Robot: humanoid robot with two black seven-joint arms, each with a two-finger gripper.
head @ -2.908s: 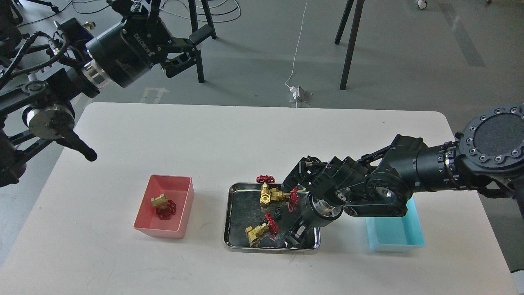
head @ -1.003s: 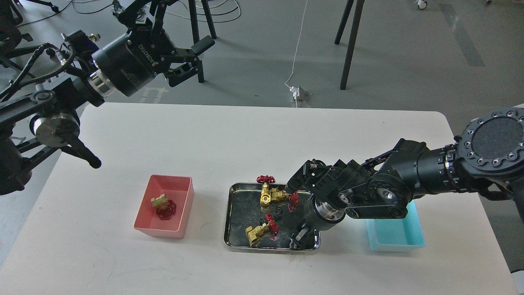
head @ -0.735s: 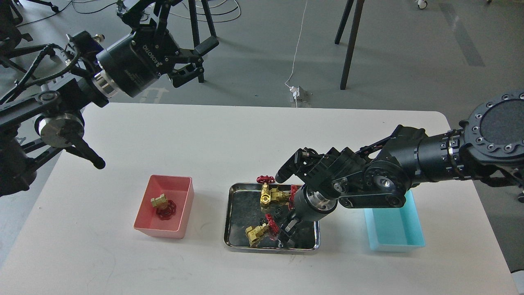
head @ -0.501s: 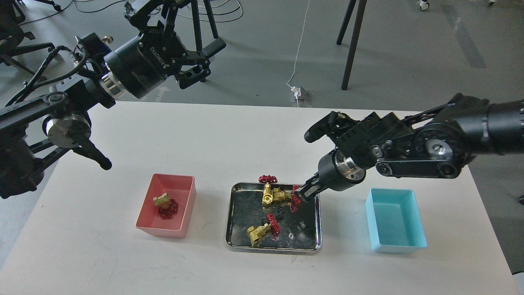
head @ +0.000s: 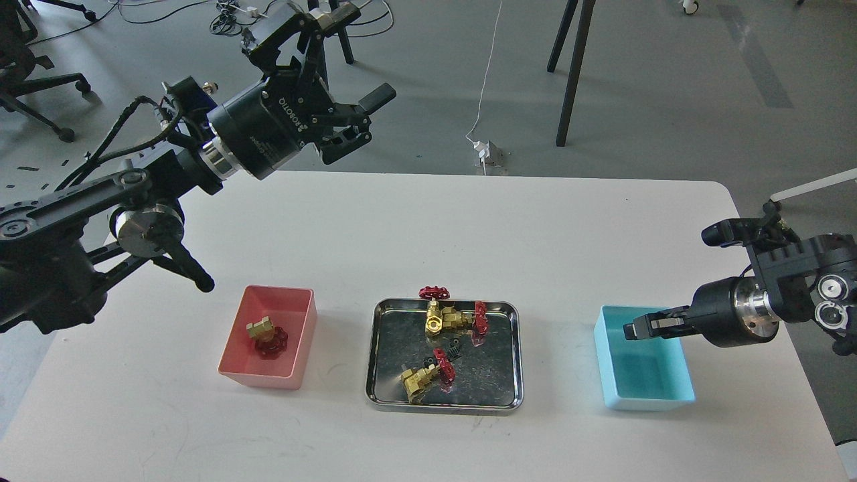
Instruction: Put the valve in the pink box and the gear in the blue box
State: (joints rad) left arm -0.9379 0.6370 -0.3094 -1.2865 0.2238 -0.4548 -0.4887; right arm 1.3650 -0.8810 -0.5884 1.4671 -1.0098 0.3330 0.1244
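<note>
- Right gripper (head: 629, 329) hovers over the blue box (head: 673, 400); fingers are partly open, but whether a gear sits between them cannot be told at this size.
- Left gripper (head: 365, 120) raised beyond the table's (head: 375, 221) far edge, jaws spread, holding nothing.
- Steel tray (head: 378, 395) as landmark: pink box (head: 234, 348) to its left with one valve (head: 266, 336) inside; blue box to its right.
- On the tray: brass valves with red handwheels, small black gears (head: 454, 349) at centre.
- Risk: a tiny toothed gear may slip out early and bounce off the smooth tapered plastic wall.
- Risk: glossy tray reflections may mislead the next pick.
</note>
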